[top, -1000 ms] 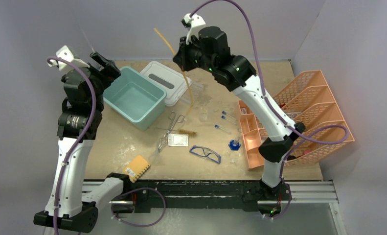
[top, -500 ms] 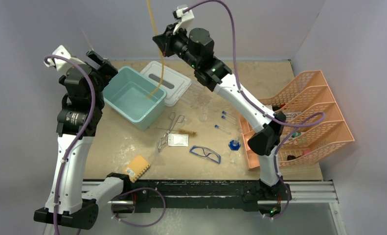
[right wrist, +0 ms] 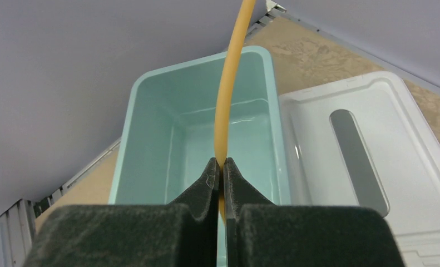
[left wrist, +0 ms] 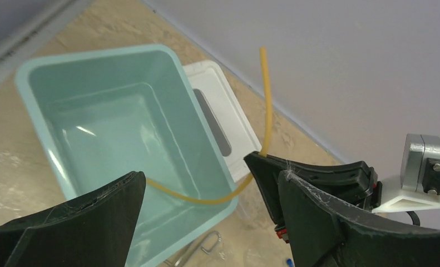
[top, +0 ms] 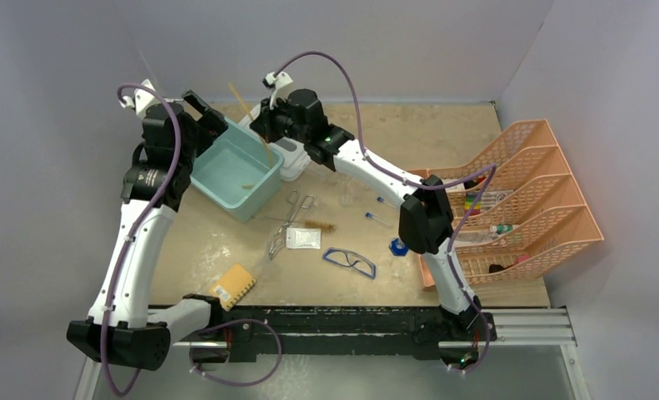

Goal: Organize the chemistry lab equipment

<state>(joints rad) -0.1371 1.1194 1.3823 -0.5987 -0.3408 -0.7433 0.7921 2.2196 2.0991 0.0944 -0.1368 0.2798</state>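
My right gripper (top: pixel 263 131) (right wrist: pixel 221 171) is shut on the tan rubber tubing (right wrist: pixel 230 83) (top: pixel 251 117) above the teal bin (top: pixel 269 185) (right wrist: pixel 125 144). The tubing's upper part rises above the jaws. Its lower part curves down into the bin (left wrist: pixel 39 72), as the left wrist view shows the tubing (left wrist: pixel 206 200). My left gripper (top: pixel 209 117) (left wrist: pixel 211 177) hangs open over the bin's far left corner, holding nothing. On the table lie metal scissors (top: pixel 297 212), a bristle brush (top: pixel 317 225), a white packet (top: pixel 302 239), blue-rimmed safety glasses (top: pixel 349 262) and blue-capped test tubes (top: pixel 377 219).
A white lid (top: pixel 297 162) (right wrist: pixel 406 167) lies right of the bin, partly under my right arm. A yellow-orange spiral notebook sits near the front edge. The peach organiser (top: pixel 526 142) stands at the right, with a small blue piece (top: pixel 399 246) beside it.
My right arm swung left and down with the tubing, from high over the lid to just above the bin, so its lower end now lies inside. My left arm moved in toward the bin.
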